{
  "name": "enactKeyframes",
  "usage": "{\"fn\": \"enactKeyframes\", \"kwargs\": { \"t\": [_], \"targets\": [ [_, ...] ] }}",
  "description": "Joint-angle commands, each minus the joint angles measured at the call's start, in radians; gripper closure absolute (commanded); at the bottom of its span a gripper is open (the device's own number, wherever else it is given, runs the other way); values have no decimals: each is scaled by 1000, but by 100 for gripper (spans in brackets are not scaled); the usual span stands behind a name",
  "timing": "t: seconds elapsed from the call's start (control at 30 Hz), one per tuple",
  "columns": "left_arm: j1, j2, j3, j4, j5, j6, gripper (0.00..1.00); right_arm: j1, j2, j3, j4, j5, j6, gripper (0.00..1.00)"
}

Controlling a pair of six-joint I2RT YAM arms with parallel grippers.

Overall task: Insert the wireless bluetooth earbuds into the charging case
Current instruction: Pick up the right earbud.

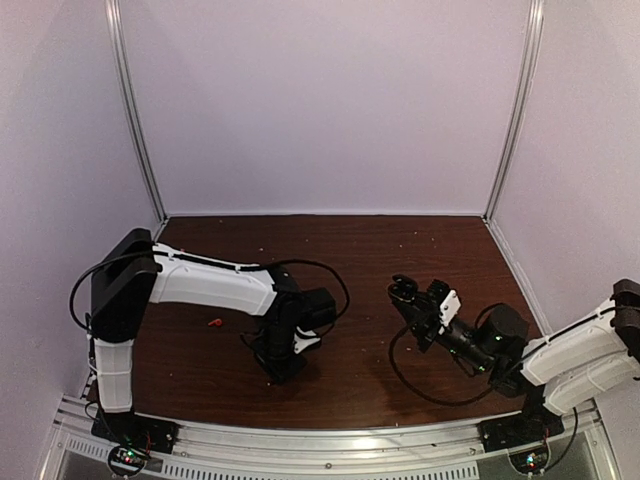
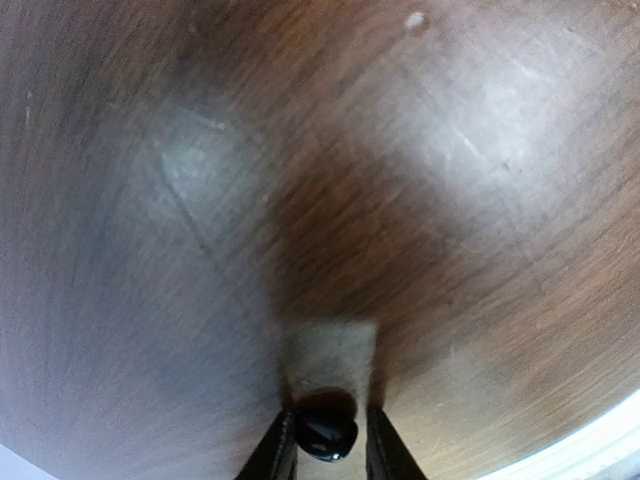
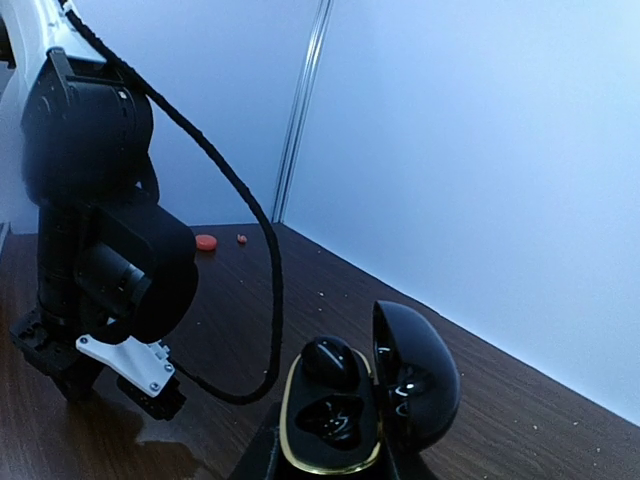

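A: The left gripper [image 2: 328, 450]?
B: Set narrowly about the black earbud [image 2: 325, 432] between its fingers [image 2: 280, 455]; a grip cannot be told. Bare table [image 2: 450, 200] is seen ahead, its edge rightward.
A: The right gripper [image 1: 405, 295]?
B: Clamped on the opened charging case [image 3: 420, 375].

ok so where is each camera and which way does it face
top external: above and behind the robot, looking down on the table; both arms show.
left wrist: on the left arm, facing down at the table; left gripper around a black earbud.
right wrist: on the right arm, looking across the table; right gripper barely shows under the open charging case.
shared: top external and right wrist both show the left arm and a red piece.
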Motion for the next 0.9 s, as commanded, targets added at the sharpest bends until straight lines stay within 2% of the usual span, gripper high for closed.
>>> {"fn": "enactKeyframes", "kwargs": {
  "t": [0.0, 0.1, 0.37, 0.87],
  "targets": [
    [-16, 59, -9, 27, 26, 3, 76, 17, -44, -13, -51, 12, -185, 100],
    [-16, 60, -10, 29, 24, 5, 82, 33, -74, -20, -64, 8, -228, 100],
    [-16, 39, -15, 73, 52, -12, 88, 84, -91, -29, -72, 18, -280, 100],
    [16, -103, -68, 200, -13, -83, 92, 86, -97, -37, -49, 56, -253, 100]
  ]
}}
